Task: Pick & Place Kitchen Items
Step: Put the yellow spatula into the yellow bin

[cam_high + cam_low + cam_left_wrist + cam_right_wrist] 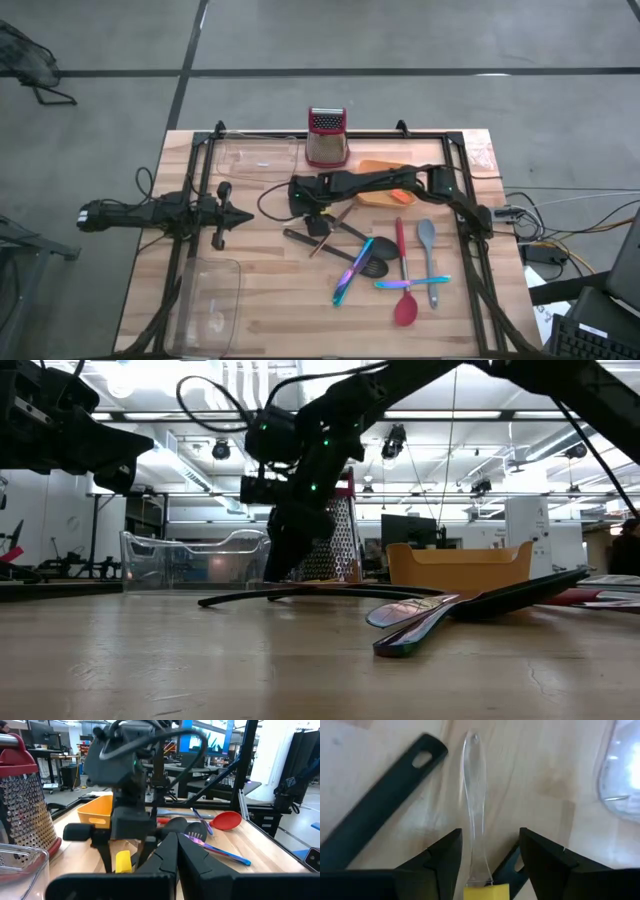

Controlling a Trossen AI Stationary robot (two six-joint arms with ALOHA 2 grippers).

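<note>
Your right gripper (487,857), jaws open astride the clear-handled brush (474,795), could also snag the black utensil handle (380,805) just beside it when closing.

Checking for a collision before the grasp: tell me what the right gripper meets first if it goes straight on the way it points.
Probably the clear-handled utensil with a yellow part, lying between the right gripper's open fingers, then the table beneath; depth is unclear.
</note>
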